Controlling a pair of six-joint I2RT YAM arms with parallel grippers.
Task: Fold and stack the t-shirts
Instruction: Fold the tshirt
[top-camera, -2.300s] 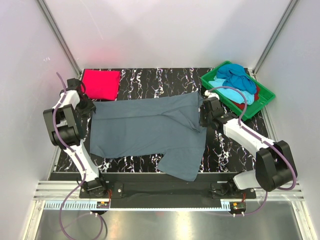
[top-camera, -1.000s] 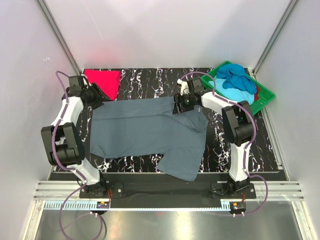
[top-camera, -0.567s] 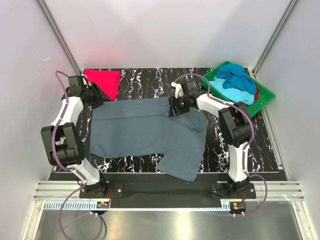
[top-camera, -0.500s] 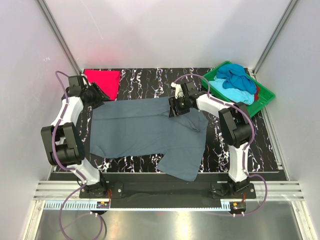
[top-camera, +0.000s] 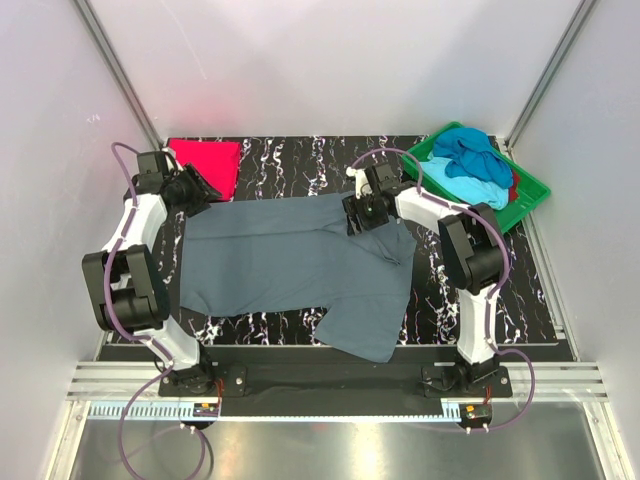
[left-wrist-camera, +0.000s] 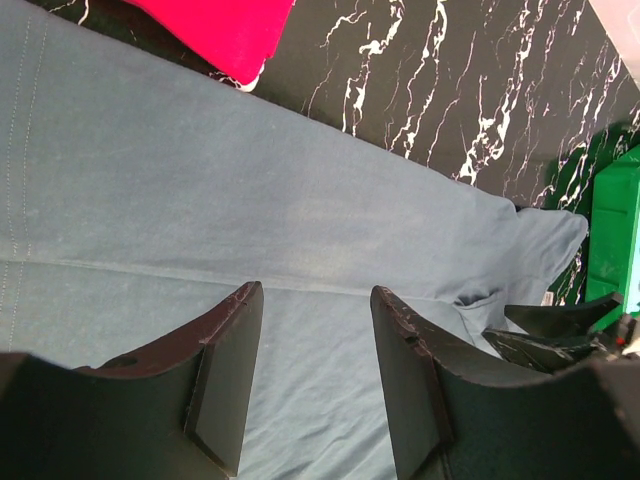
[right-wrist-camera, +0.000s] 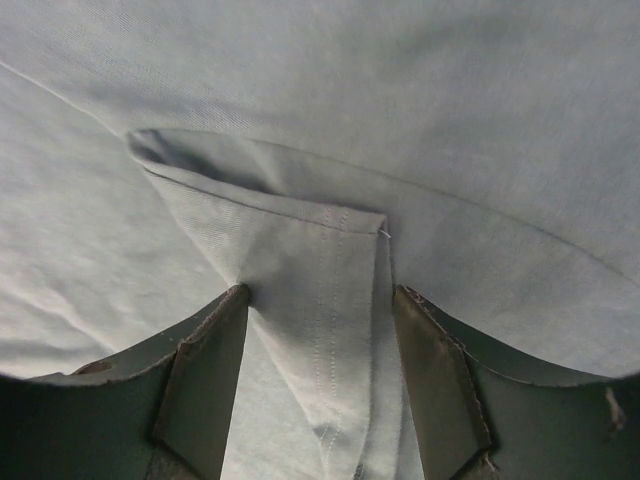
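Observation:
A slate grey-blue t-shirt (top-camera: 280, 260) lies spread out on the black marbled table, with one sleeve hanging towards the near edge. My left gripper (top-camera: 205, 188) hovers open over its back left corner, and the left wrist view shows only flat grey cloth (left-wrist-camera: 300, 200) between the fingers (left-wrist-camera: 225, 380). My right gripper (top-camera: 352, 220) is over the right part of the shirt, in from its back edge. It is open, its jaws straddling a stitched, folded-over hem (right-wrist-camera: 320, 270). A folded red-pink t-shirt (top-camera: 205, 160) lies at the back left.
A green tray (top-camera: 428, 145) at the back right holds crumpled turquoise (top-camera: 470, 150), light blue (top-camera: 455, 182) and red (top-camera: 510, 186) cloth. White walls close in the table on three sides. The arm bases stand on the near rail.
Both arms have shifted a short way near the shirt's back edge. Over the last second the right gripper moved slightly left, then a little back to the right. The left one stayed still.

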